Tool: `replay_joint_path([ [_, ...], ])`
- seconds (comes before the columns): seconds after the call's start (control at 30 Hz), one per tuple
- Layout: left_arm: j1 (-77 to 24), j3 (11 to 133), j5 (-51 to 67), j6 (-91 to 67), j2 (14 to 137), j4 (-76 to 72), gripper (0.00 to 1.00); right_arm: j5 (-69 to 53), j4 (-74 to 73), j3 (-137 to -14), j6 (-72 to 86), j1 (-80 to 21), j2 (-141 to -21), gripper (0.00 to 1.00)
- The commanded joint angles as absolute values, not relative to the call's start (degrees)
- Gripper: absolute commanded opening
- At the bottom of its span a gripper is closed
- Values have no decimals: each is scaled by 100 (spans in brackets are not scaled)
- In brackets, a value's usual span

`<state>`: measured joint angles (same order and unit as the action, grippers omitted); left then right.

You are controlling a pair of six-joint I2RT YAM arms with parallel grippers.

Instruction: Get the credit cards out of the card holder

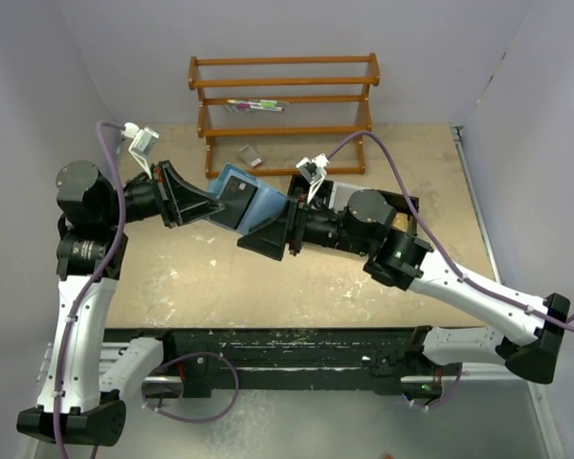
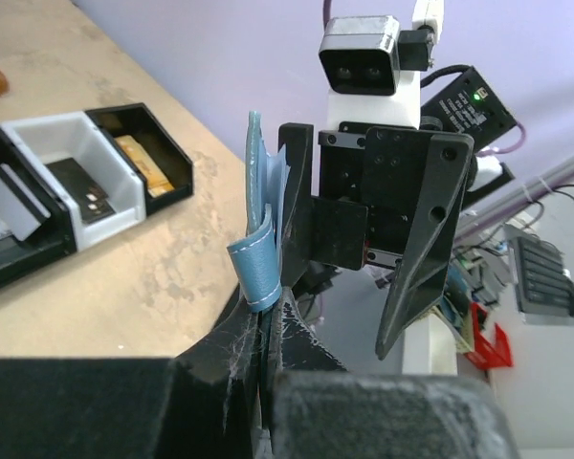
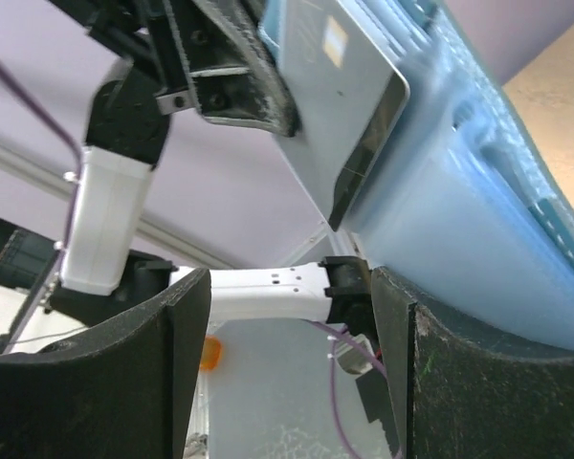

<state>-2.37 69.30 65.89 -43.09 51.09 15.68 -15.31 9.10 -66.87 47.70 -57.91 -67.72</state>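
Left arm (image 1: 77,306) came up the left side of the top view, then bent right at the elbow, wrist about level and pointing at frame centre. Right arm (image 1: 469,287) ran from lower right up to the middle, with its wrist turned left to face the other one. The two grippers met nose to nose above the table (image 1: 268,287), in front of the wooden rack (image 1: 282,100). I read the left gripper (image 2: 265,330) as pressed together, pinching the near edge of the card holder (image 1: 263,199). In the left wrist view the holder stood edge-on, straight up out of those fingers, with the snap tab (image 2: 253,270) curling off to the left. Right gripper (image 3: 289,285) was spread wide and held nothing. In the left wrist view one of its fingers (image 2: 297,210) sat right against the holder's far face, though I couldn't tell if it actually touched. The other finger hung well off to the right. In the right wrist view the holder filled the upper right, above the right-hand finger. A grey credit card (image 3: 340,105) stuck partway out of it toward upper left, ending beside the left gripper's tips. The black tray (image 2: 167,186) sat on the table at mid left of the left wrist view. Loose cards (image 2: 2,208) lay in its leftmost compartment and an orange-brown item (image 2: 142,161) in the rightmost one.
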Motion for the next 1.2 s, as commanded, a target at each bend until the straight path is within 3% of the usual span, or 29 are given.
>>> replay_joint_path([
  [0.0, -244, 6782, 7355, -5380, 5099, 405, 0, -1642, 1888, -6517, 5050, -5803, -6480, 69],
  [0.57, -246, 6930, 7660, -5988, 4851, 97, 0, -1429, 2666, -6398, 5401, -5798, -6692, 52],
  [0.7, -246, 6967, 7705, -5992, 4808, 117, 0, -1516, 3161, -6390, 5527, -5800, -6874, 44],
  [0.93, -246, 6987, 7734, -5968, 4796, 125, 0, -1745, 3916, -6120, 5819, -5793, -6868, 19],
  [1.17, -246, 7055, 7706, -6072, 4823, 42, 0, -1929, 4032, -5847, 5738, -5799, -6570, 5],
])
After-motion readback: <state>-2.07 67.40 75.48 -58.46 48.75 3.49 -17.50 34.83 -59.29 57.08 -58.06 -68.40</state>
